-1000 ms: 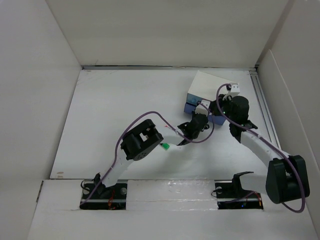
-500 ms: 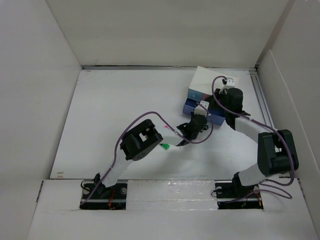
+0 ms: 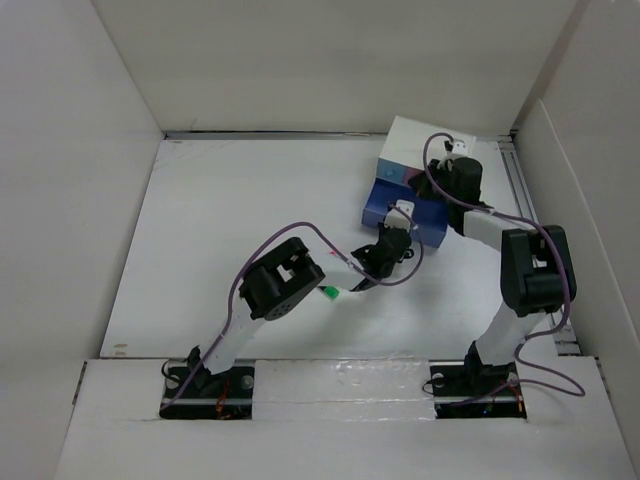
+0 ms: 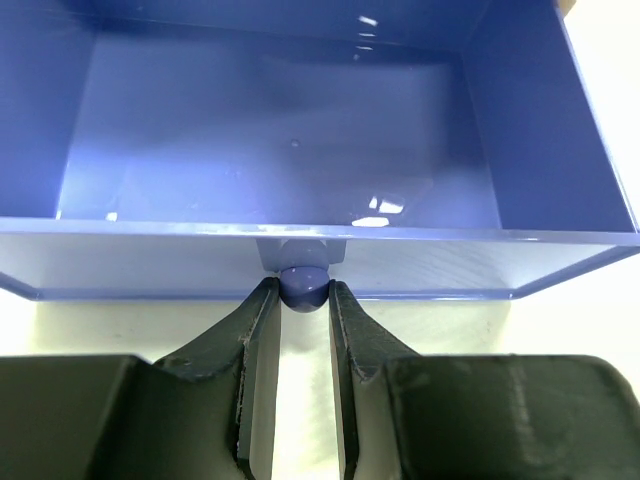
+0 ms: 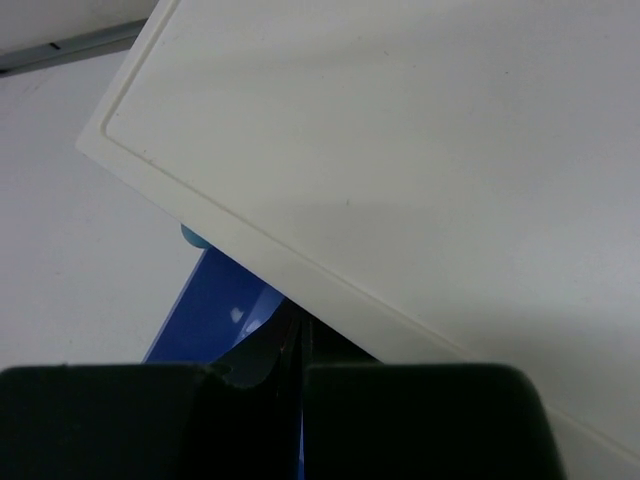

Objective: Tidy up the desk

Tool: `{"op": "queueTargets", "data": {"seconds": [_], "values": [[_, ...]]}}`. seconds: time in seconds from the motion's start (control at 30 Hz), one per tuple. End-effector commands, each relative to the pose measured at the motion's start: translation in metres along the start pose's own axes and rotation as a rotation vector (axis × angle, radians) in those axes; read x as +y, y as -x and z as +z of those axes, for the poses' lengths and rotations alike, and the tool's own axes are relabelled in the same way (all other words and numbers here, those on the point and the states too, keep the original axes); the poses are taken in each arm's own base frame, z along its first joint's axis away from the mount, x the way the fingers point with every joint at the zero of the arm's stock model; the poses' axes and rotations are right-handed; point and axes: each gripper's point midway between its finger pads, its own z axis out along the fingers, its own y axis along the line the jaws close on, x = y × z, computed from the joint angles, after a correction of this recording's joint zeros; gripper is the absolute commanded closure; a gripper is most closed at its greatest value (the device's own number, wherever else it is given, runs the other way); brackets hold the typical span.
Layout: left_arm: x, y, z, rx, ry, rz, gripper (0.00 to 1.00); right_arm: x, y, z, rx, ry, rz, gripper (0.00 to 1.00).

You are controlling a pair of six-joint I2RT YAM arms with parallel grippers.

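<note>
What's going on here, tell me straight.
The left gripper is shut on the round knob of the blue drawer, which stands partly out of the small white box at the far right of the desk. The drawer looks empty. The right gripper is shut and sits at the front edge of the box's top, apparently bracing it.

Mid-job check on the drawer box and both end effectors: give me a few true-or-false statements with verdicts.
1. The left end effector grips the blue drawer's knob. True.
2. The drawer holds a pen. False: the part in view is empty.
3. The right end effector is wide open. False: it is shut, at the edge of the white box.
4. The drawer stands pulled out of the box. True.
</note>
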Motion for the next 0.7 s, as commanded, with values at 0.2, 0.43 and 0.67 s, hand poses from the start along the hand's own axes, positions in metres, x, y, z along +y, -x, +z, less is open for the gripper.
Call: {"op": "queueTargets", "data": {"seconds": [0.2,0.43,0.67], "values": [[-0.007,0.05,-0.003,-0.098,0.009,-0.048,1.0,-0.005,0.049,0.012,-0.141,-0.005,-0.027,1.0],[-0.008,0.046,-0.002,-0.083,0.009,-0.054,1.0,-0.004,0.048,0.01,-0.132,0.013,-0.017,0.97],[0.004,0.057,-0.017,-0.096,0.04,-0.065,0.47,0.016,0.038,0.007,-0.098,0.039,-0.039,0.57]]}}
